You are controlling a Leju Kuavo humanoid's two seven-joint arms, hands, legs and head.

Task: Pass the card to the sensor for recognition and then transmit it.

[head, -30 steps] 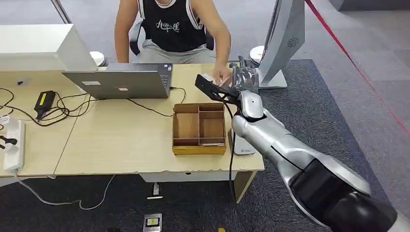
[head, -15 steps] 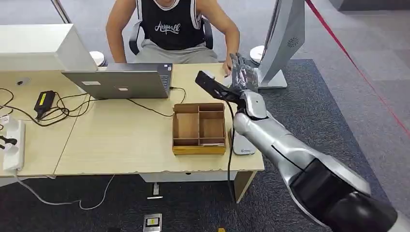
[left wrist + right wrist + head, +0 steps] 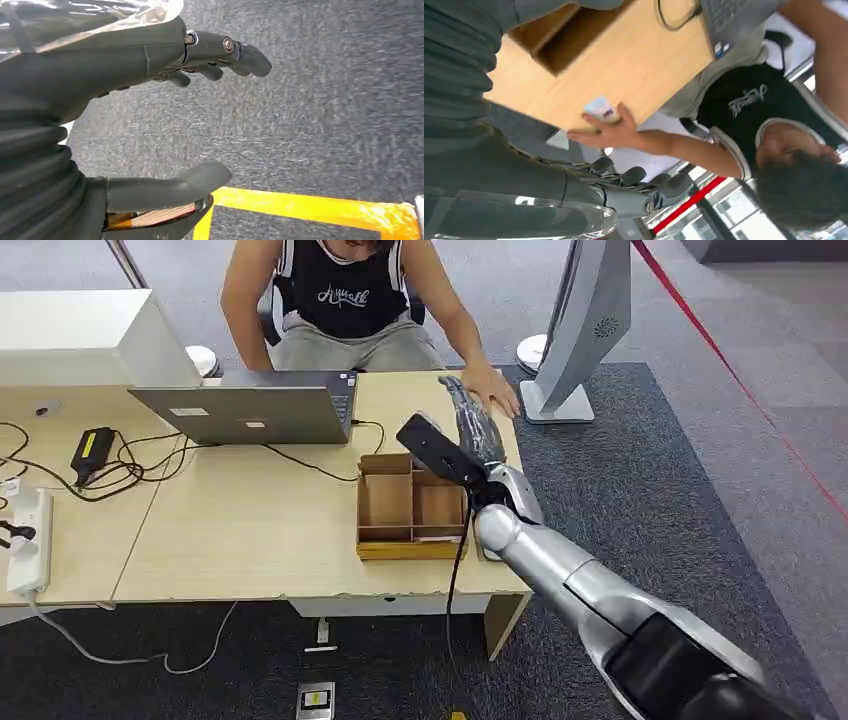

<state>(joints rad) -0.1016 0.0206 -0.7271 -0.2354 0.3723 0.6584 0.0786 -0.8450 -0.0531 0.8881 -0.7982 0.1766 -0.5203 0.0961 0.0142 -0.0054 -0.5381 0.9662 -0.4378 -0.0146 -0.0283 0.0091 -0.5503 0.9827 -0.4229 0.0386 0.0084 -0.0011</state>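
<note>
Right robot hand (image 3: 478,432) empty now, fingers straight and loosely apart, nothing between them; the right wrist view shows the same, fingers (image 3: 644,182) extended with no card. It hovers above the surface (image 3: 250,530), over the far edge of the wooden tray (image 3: 411,506).

Change: one second ago this robot hand was stretched further out, right at the person's hand near the far corner of the surface. It has since pulled back toward the robot, and the wrist camera now overlaps the tray's right side. The person's hand has also moved; it lies flat on the surface just beyond the robot hand's fingertips.

Card (image 3: 600,109): in the right wrist view it sits on the surface under the person's hand (image 3: 606,131), beyond the robot hand, well clear of its fingers. Card is too small to pick out in the head view.

Judgement: handover looks done, since the card is with the person and the robot hand is retreating. Transmit step is likely complete; what remains is probably withdrawing the arm.

Left robot hand (image 3: 165,115) hangs over grey carpet near a yellow floor line (image 3: 310,206), thumb and fingers apart, holding nothing.

Also on the surface: laptop (image 3: 245,410), further off to the left of the right robot hand.
</note>
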